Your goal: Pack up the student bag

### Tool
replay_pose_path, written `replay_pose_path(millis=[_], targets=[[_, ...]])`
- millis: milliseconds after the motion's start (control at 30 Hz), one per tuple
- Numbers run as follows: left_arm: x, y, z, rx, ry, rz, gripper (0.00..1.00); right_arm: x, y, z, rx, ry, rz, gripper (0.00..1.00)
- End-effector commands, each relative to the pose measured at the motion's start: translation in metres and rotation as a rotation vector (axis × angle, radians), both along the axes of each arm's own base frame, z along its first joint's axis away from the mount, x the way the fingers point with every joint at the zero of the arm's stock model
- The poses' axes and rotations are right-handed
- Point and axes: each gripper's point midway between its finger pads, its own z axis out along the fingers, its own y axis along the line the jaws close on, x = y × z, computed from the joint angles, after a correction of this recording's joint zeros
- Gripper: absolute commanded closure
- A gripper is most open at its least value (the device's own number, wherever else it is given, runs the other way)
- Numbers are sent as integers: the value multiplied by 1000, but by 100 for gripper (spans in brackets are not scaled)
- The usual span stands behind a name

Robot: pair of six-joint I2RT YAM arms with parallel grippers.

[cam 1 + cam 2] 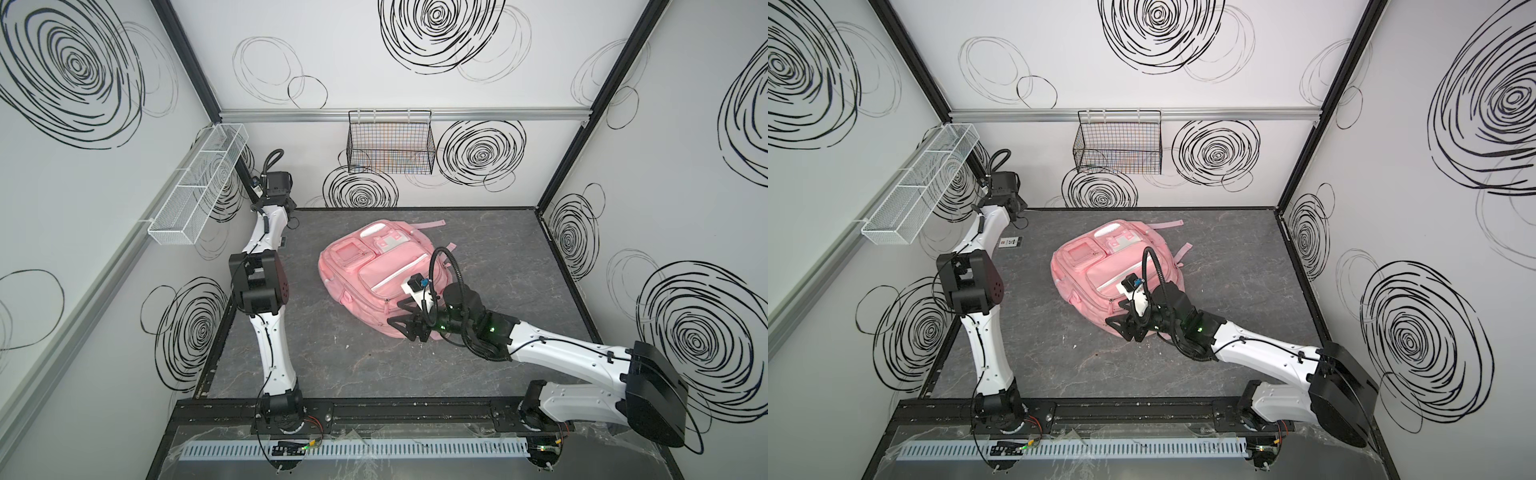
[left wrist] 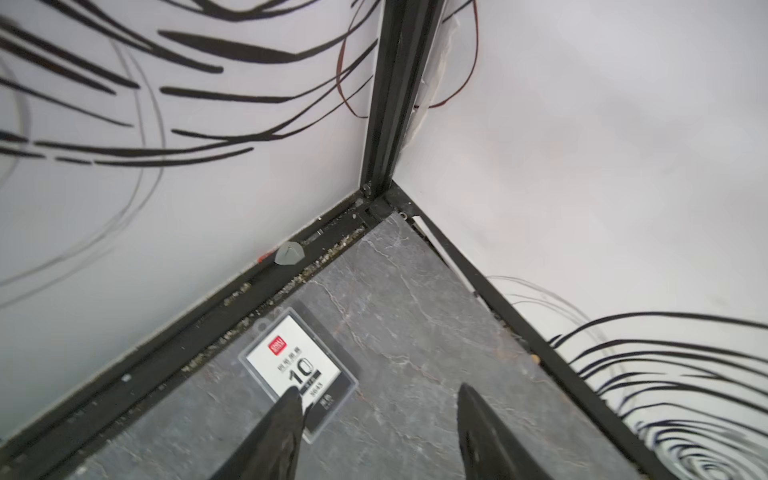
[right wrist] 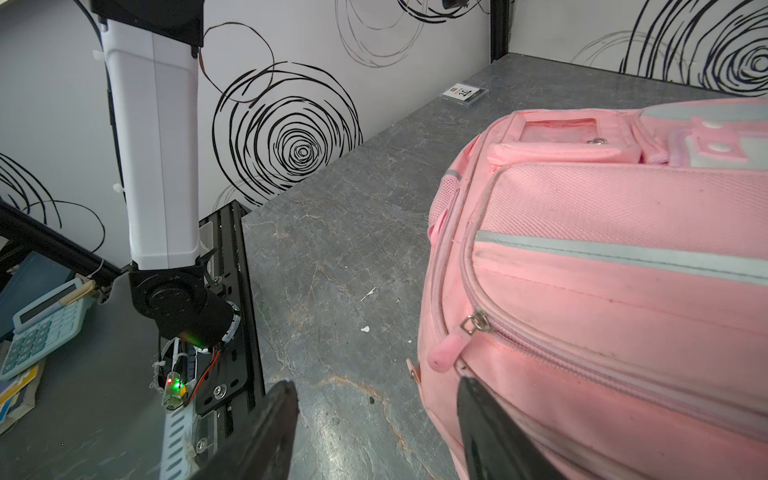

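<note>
The student bag [image 1: 365,270] [image 1: 1096,270], a big pink backpack, lies flat on its back in the middle of the grey table, front pockets up. My right gripper [image 1: 401,328] [image 1: 1119,328] hovers at its near edge. In the right wrist view this gripper [image 3: 376,384] is open: one finger stands over the bag [image 3: 602,291] just below a pink zip pull [image 3: 444,353], the other over bare table. My left gripper [image 2: 379,388] is open and empty, low over the table's back-left corner, far from the bag.
A small plastic tag card marked "10" [image 2: 299,365] [image 1: 1011,242] lies under the left gripper. A white mesh basket [image 1: 199,187] hangs on the left wall, a black wire basket [image 1: 390,143] on the back wall. A calculator [image 3: 45,328] sits beyond the front rail.
</note>
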Motion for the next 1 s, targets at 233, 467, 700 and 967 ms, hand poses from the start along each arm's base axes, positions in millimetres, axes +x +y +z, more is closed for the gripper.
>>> replay_pose_path(millis=[233, 467, 700, 967], targets=[[-28, 61, -60, 239, 348, -146, 40, -4, -1, -2, -17, 0, 12, 35], [-48, 92, -91, 241, 460, -178, 42, -5, -1, -8, -23, 8, 15, 35], [-59, 109, -122, 220, 536, -241, 41, -5, -1, -12, -33, 24, 17, 35], [-54, 130, -115, 128, 424, -206, 44, -6, 1, -17, -37, 41, 23, 35]])
